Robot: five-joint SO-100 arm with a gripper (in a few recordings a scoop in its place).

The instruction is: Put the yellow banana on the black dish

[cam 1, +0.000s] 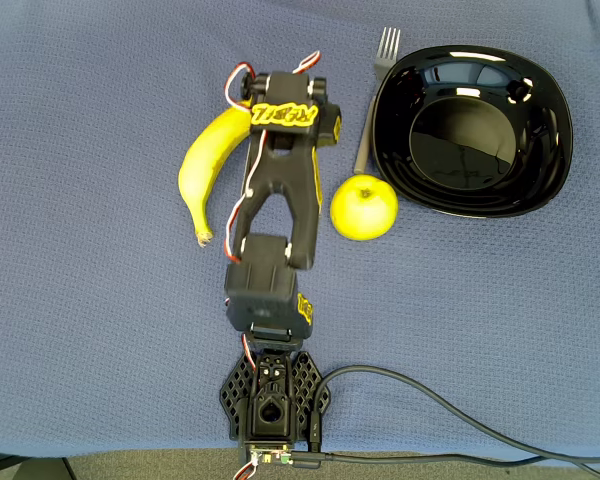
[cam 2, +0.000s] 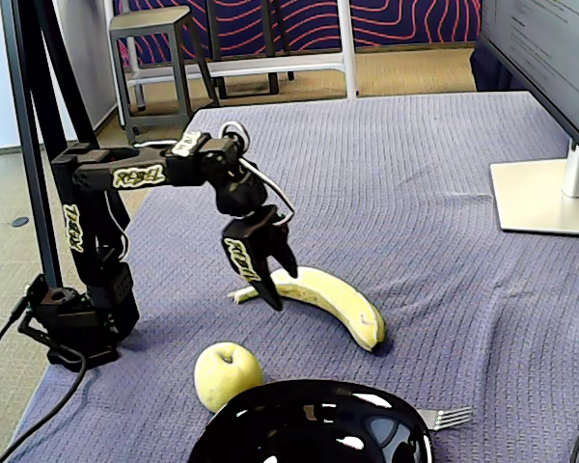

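The yellow banana [cam 1: 202,170] [cam 2: 328,301] lies curved on the blue cloth, left of the arm in the overhead view. The black dish [cam 1: 550,130] [cam 2: 270,424] sits empty at the upper right there and at the bottom edge of the fixed view. My gripper [cam 2: 279,280] points down with its jaws parted and nothing between them. In the fixed view its tips overlap the banana's thin left end. They do not touch the banana but hover higher than it.
A yellow-green apple [cam 1: 363,207] [cam 2: 227,374] rests between the arm and the dish. A silver fork [cam 1: 376,85] [cam 2: 447,417] lies along the dish's edge. A monitor foot [cam 2: 545,198] stands at the right. A cable [cam 1: 450,410] runs from the arm's base.
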